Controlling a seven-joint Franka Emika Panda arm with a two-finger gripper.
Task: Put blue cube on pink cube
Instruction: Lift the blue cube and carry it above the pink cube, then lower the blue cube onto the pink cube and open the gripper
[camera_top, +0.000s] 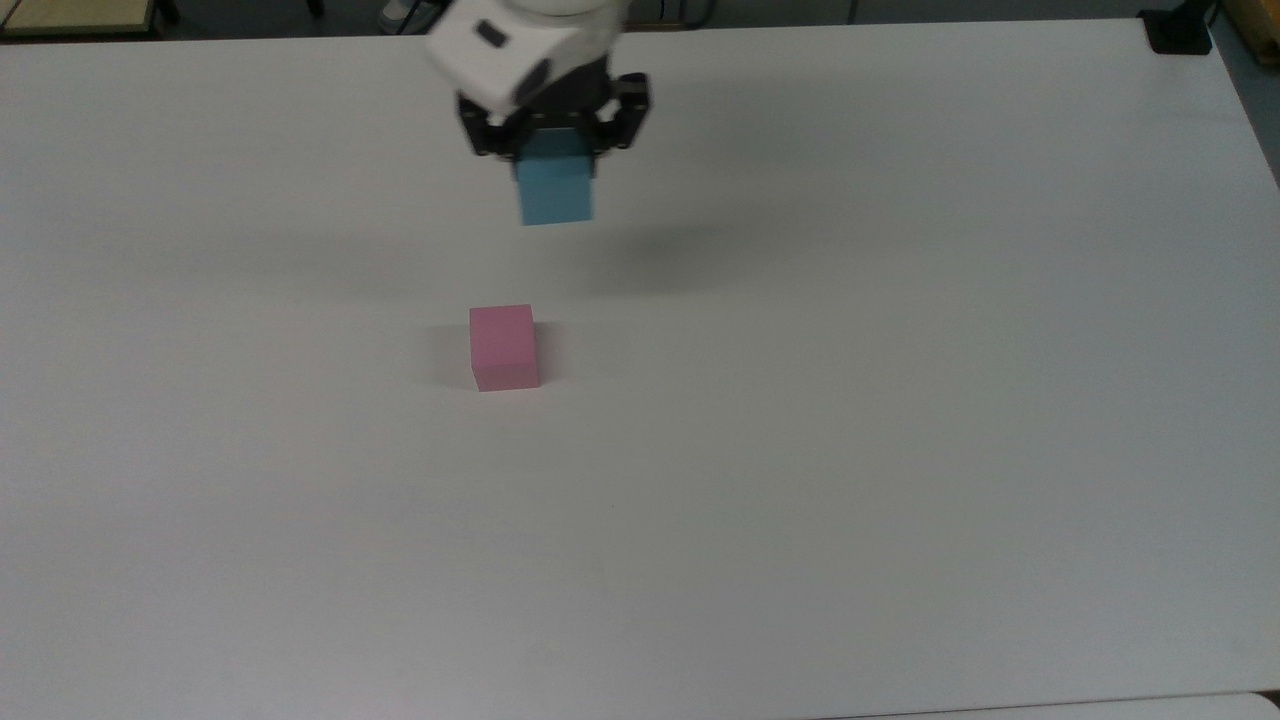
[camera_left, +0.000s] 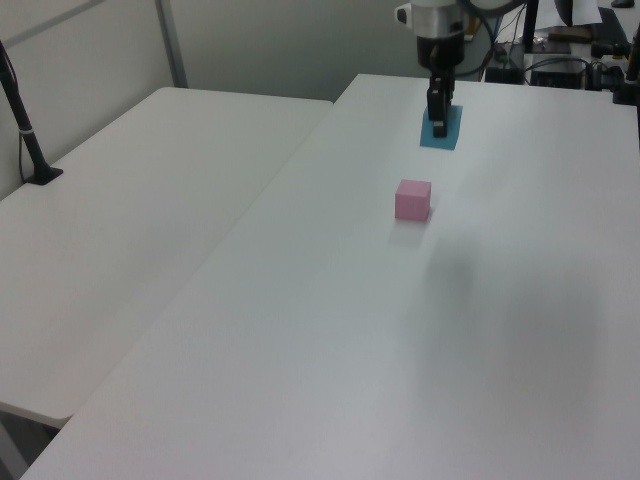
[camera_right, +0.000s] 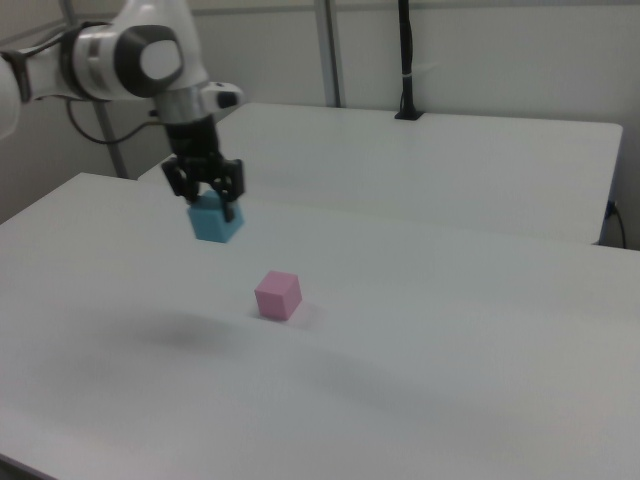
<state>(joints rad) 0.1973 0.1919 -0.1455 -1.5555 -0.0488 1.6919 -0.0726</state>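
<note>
the wide white matte table (camera_top: 900, 450) carries the whole scene, with a second white table (camera_left: 130, 190) alongside at the left view's left. the white franka arm (camera_right: 120, 55) reaches in from the top view's far edge, and its black two-finger gripper (camera_top: 553, 140) hangs well above the surface, fingers pinching the small light-blue matte cube (camera_top: 555, 190) by two opposite sides. that blue cube is clear of the table, its shadow lying on the surface to the top view's right. the small pink matte cube (camera_top: 503, 346) sits alone on the table, nearer the camera and slightly to the top view's left of the held cube. the coming move likely turns on that offset: carry the blue cube over the pink one, square the faces, then lower. no containers are here
</note>
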